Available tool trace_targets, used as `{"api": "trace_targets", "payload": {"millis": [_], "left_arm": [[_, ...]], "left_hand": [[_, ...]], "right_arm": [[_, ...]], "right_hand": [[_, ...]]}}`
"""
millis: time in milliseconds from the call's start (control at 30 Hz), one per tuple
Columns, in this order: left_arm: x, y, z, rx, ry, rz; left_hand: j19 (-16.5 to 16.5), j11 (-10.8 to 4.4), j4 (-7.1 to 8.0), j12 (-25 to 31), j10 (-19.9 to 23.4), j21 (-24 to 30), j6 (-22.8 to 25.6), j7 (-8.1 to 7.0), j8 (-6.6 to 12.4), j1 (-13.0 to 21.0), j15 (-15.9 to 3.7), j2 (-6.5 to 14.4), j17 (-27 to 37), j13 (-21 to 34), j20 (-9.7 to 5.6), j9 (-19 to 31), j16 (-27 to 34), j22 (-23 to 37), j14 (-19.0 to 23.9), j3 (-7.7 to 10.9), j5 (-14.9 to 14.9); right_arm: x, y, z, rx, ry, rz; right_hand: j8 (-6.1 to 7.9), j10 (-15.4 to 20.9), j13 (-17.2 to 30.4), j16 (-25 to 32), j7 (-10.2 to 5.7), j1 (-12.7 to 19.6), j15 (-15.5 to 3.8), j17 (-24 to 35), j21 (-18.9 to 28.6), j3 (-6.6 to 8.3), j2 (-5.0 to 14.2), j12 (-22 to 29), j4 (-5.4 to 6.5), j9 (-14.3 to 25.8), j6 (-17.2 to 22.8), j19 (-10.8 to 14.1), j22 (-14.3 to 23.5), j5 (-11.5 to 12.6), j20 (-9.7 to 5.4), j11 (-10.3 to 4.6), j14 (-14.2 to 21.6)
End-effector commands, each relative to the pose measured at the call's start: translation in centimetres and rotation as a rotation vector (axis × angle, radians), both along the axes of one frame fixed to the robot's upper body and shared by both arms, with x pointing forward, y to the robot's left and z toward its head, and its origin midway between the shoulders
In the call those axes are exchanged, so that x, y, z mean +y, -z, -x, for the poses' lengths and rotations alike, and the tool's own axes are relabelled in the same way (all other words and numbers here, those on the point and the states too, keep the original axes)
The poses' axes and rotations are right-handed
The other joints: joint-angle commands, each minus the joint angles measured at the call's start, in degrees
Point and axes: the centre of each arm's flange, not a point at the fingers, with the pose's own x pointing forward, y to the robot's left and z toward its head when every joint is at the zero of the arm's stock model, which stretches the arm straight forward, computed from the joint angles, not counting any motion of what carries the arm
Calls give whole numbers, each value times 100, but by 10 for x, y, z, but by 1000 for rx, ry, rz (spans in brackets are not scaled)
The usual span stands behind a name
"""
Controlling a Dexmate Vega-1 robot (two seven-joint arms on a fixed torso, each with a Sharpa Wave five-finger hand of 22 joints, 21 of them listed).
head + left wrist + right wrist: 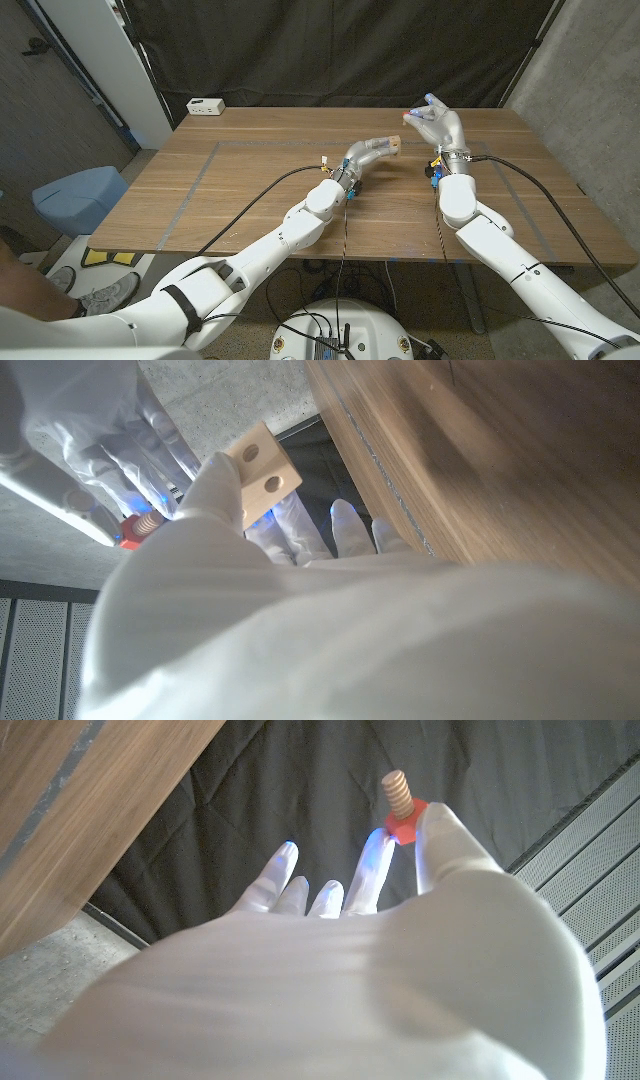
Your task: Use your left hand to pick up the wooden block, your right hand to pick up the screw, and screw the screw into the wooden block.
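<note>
Above the table (pixel 250 190), the left hand (pixel 368 155) holds the wooden block (pixel 262 470) up; the right hand (pixel 440 128) pinches the screw (pixel 398 800) near it. Pickups look done; next, seemingly, align screw with 1 hole.

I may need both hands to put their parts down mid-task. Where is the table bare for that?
Bare wood lies on the table left of the left hand holding the wooden block, up to the white box at the far-left corner, and along the near edge. The right hand with the screw crowds the far middle.
</note>
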Motion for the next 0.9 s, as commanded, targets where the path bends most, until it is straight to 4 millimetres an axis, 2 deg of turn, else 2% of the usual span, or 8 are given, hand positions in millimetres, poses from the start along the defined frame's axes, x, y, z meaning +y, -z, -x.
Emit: {"api": "trace_targets", "payload": {"millis": [33,533,900], "left_arm": [[-1,1,0,5,2,-5],[-1,2,0,15,0,-10],[-2,1,0,16,-1,-16]], "left_hand": [[-41,-10,28,-6,64,8,65,23,31,22,-460,57,8,26,5,18,17,15,45,20,34],[-45,-11,32,-19,62,8,51,21,21,15,-452,65,9,33,12,19,16,15,44,15,34],[-43,-10,27,-30,64,9,57,6,21,20,-450,64,8,39,10,19,17,16,50,11,35]], "right_arm": [[8,5,-7,-2,-20,-8],[14,9,-11,11,-47,10],[16,11,-12,22,-62,18]], "right_hand": [[-29,-50,20,-43,-30,30,-345,6,-18,-10,45,-2,-10,-1,-61,24,16,57,-219,23,21],[-72,-147,22,-65,-21,12,-334,7,-28,-56,47,-20,2,-43,-141,-19,16,69,-197,34,-34],[-114,-201,23,-77,-70,6,-323,7,-33,-84,55,-22,6,-73,-222,-55,17,79,-172,7,-69]]}}
